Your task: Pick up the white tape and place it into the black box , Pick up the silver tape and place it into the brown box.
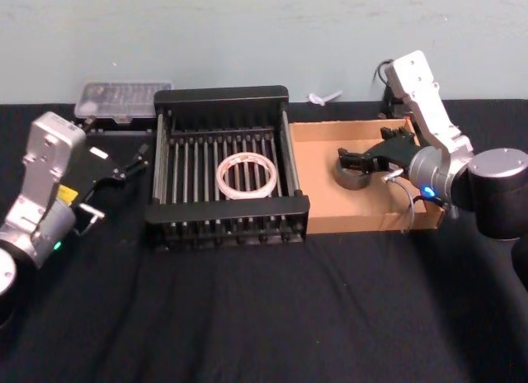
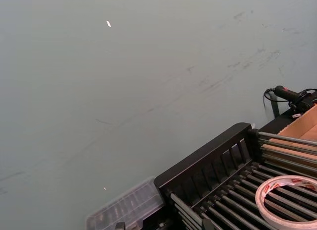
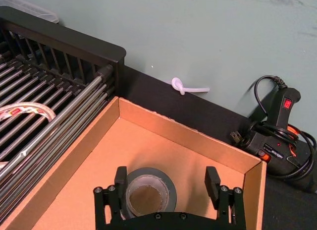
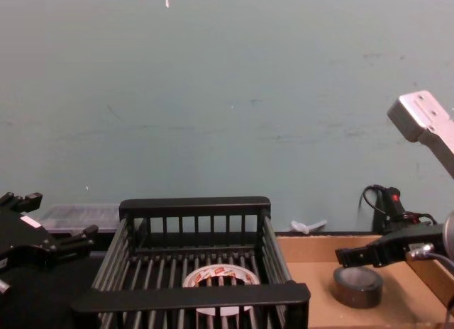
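My left gripper [image 1: 132, 162] hangs over the black tabletop [image 1: 247, 317] just beside the left wall of the black box [image 1: 227, 226], its fingers apart with nothing between them. Behind it, against the wall, lies a clear plastic case [image 1: 122, 100].

The black box sits in the middle of the tabletop, and the white tape [image 1: 246, 175] lies flat on its slatted floor, roughly central. From my left wrist I see the roll's rim and red print [image 2: 287, 198] resting on the bars, and from my chest the roll [image 4: 220, 278] shows low behind the near rim.

The brown box [image 1: 322, 222] stands to the right, its left wall touching the black box's right side. The silver tape [image 1: 353, 175] lies flat on the cardboard floor, toward the middle of the tray. My right gripper [image 3: 166, 190] hovers over it with the fingers spread wide: the left finger [image 3: 120, 179] is right at the roll's edge, though I cannot tell if it touches, and the other stands off to the side, so the roll [image 3: 148, 190] is not clamped. From my chest the grey roll [image 4: 357, 286] sits on the tray floor just under the dark fingers.

Beyond the tray, a small white hook-like piece [image 3: 185, 86] lies near the wall, and a black corded tool [image 3: 277, 133] rests farther right.
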